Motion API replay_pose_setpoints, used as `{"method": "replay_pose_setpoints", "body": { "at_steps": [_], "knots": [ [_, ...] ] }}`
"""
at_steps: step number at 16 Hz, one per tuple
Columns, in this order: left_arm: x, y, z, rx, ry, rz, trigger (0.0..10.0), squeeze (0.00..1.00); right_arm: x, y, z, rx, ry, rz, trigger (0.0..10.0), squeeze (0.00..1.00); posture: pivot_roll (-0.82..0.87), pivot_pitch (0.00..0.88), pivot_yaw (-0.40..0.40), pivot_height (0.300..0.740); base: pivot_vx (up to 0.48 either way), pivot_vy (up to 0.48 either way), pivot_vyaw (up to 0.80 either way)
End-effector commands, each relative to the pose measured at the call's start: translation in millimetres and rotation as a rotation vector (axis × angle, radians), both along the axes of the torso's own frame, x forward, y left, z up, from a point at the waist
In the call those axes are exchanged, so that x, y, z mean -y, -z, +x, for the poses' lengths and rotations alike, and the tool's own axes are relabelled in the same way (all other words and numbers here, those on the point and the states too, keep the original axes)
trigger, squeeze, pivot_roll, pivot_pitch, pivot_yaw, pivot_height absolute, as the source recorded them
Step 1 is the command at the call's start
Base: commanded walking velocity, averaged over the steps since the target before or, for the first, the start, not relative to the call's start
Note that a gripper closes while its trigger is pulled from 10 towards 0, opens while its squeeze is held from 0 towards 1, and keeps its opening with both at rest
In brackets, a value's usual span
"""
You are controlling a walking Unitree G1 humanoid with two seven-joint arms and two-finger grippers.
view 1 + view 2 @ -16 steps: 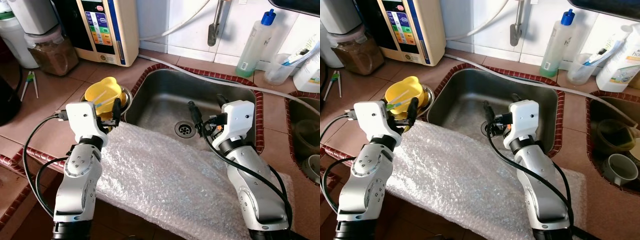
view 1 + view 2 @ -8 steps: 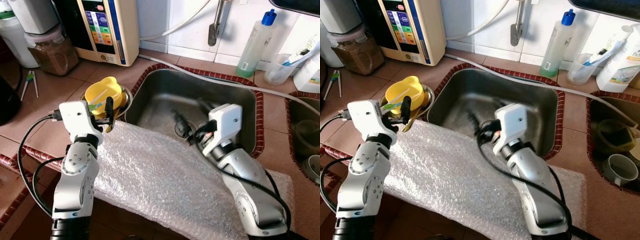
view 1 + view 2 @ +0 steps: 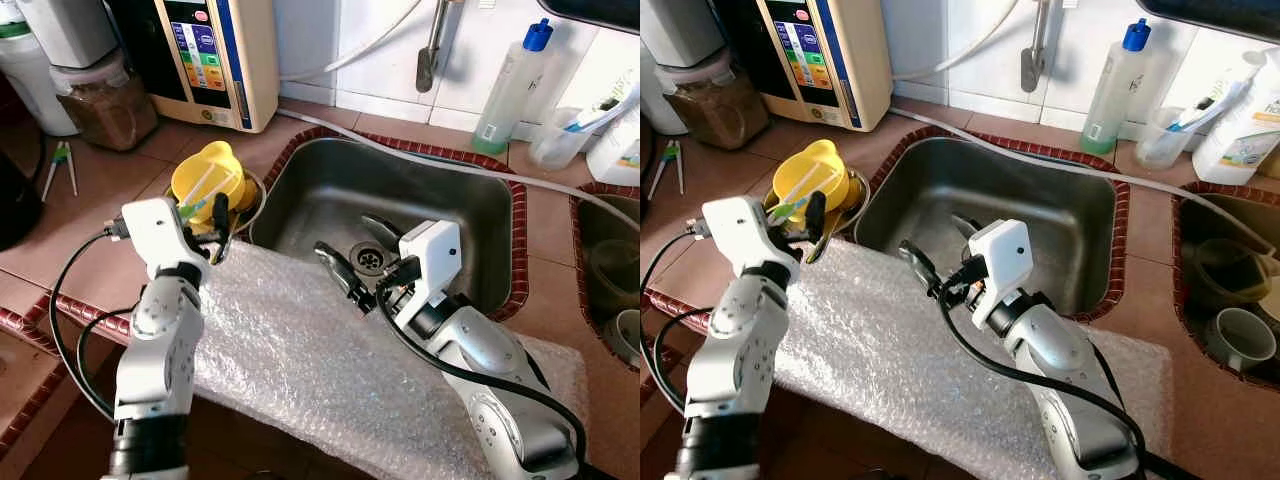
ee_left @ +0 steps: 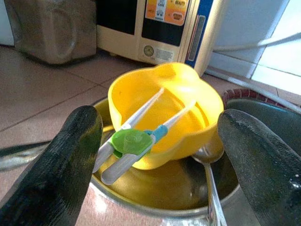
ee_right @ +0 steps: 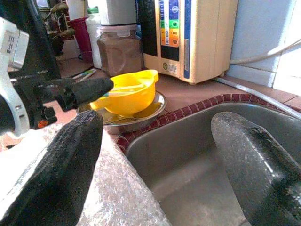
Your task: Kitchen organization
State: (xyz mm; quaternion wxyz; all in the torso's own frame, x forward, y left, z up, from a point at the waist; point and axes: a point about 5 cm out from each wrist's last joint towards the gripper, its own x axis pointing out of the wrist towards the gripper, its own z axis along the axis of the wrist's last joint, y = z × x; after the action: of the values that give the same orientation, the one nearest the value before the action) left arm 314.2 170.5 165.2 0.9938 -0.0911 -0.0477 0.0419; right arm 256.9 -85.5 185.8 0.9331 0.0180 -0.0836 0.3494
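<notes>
Just ahead of left pincer (image 4: 155, 155) — yellow bowl (image 4: 164, 110) | fingers spread, empty

- Steel dish (image 4: 155, 200): mostly hidden under yellow bowl (image 4: 164, 106).
- Spoon (image 4: 209, 188): handle cut off by frame edge.
- Cup (image 3: 1243, 340): partly cut off at edge.
- Purifier (image 3: 215, 55): top cut off.

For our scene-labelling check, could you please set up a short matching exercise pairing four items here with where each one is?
Items:
1. yellow bowl
2. bubble wrap
3. blue-capped bottle
4. right tool

Places:
A. over the sink's front edge
B. behind the sink by the wall
C. in a metal dish, left of the sink
D. spread along the counter's front

Pairs: 1-C, 2-D, 3-B, 4-A
</notes>
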Motion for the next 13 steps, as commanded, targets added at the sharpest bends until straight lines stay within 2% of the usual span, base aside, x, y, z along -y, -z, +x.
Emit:
{"method": "replay_pose_setpoints", "body": {
  "at_steps": [1, 4, 8, 10, 12, 13],
  "knots": [
    [-2.7, -1.0, 1.6, 0.001, -0.011, 0.005, 10.0, 0.0, -1.3, -3.1, -3.4, 0.009, -0.018, 0.003, 10.0, 0.0, -0.09, 0.13, 0.037, 0.74, 0.0, 0.0, 0.0],
    [-3.8, -8.7, 1.6, 0.033, -0.033, 0.021, 10.0, 0.0, -0.9, -2.7, -3.7, 0.004, -0.024, -0.008, 10.0, 0.0, -0.09, 0.132, 0.036, 0.74, 0.0, 0.0, 0.0],
    [-3.2, -20.6, -5.7, 0.105, -0.063, 0.118, 10.0, 0.0, -1.6, -2.6, -3.6, 0.0, -0.038, -0.005, 10.0, 0.0, -0.08, 0.133, 0.035, 0.74, 0.0, 0.0, 0.0],
    [-8.1, -18.5, -8.4, 0.087, -0.104, 0.104, 10.0, 0.0, -2.6, -4.2, -6.3, -0.012, -0.091, 0.01, 10.0, 0.0, -0.08, 0.134, 0.036, 0.74, 0.0, 0.0, 0.0],
    [-9.0, -16.7, -9.9, 0.082, -0.098, 0.078, 10.0, 1.0, 0.6, -5.8, -4.5, -0.016, -0.086, 0.02, 10.0, 0.0, -0.08, 0.134, 0.036, 0.74, 0.0, 0.0, 0.0],
    [-8.2, -18.0, -12.0, 0.097, -0.077, 0.065, 10.0, 1.0, 3.9, -7.2, -1.2, -0.017, -0.053, 0.04, 10.0, 0.0, -0.07, 0.133, 0.035, 0.74, 0.0, 0.0, 0.0]
  ]
}}
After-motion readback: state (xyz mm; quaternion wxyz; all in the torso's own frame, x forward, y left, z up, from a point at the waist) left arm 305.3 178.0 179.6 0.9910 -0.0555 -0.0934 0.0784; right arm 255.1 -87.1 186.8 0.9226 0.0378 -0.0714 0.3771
